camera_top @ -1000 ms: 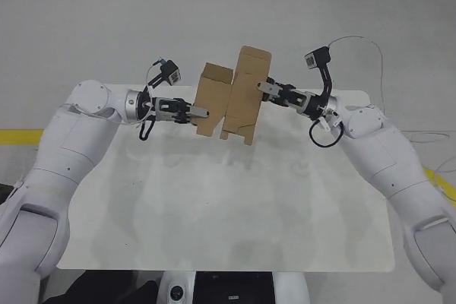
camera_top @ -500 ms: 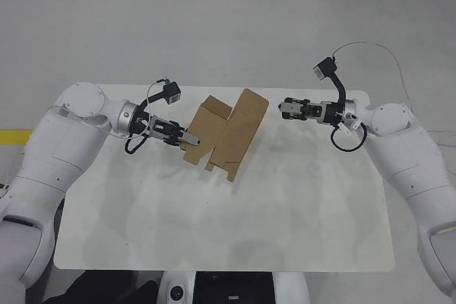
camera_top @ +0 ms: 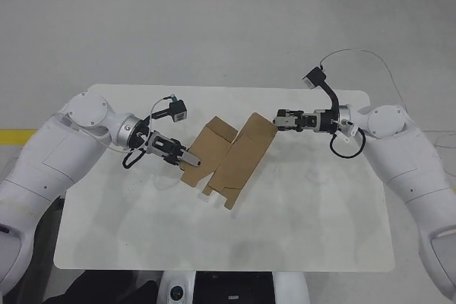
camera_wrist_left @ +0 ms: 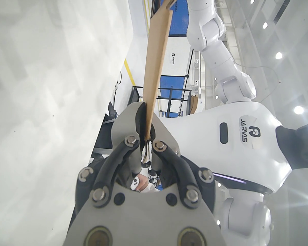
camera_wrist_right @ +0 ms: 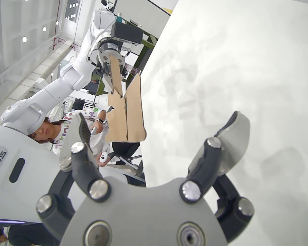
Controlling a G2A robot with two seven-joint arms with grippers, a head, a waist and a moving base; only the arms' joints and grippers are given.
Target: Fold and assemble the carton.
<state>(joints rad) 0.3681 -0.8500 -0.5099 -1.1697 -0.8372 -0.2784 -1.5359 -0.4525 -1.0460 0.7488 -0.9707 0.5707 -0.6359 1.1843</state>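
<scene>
The flat brown cardboard carton [camera_top: 239, 156], unfolded, its two long panels side by side with short end flaps spread, hangs slanted over the white table [camera_top: 213, 228], mid-width, nearer the far edge.

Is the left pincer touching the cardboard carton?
Touching. The left wrist view shows the left pincer shut on the carton, clamping its edge.

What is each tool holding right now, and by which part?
Left tool grips the flat carton by the edge nearest it; right tool open, holding nothing.
</scene>
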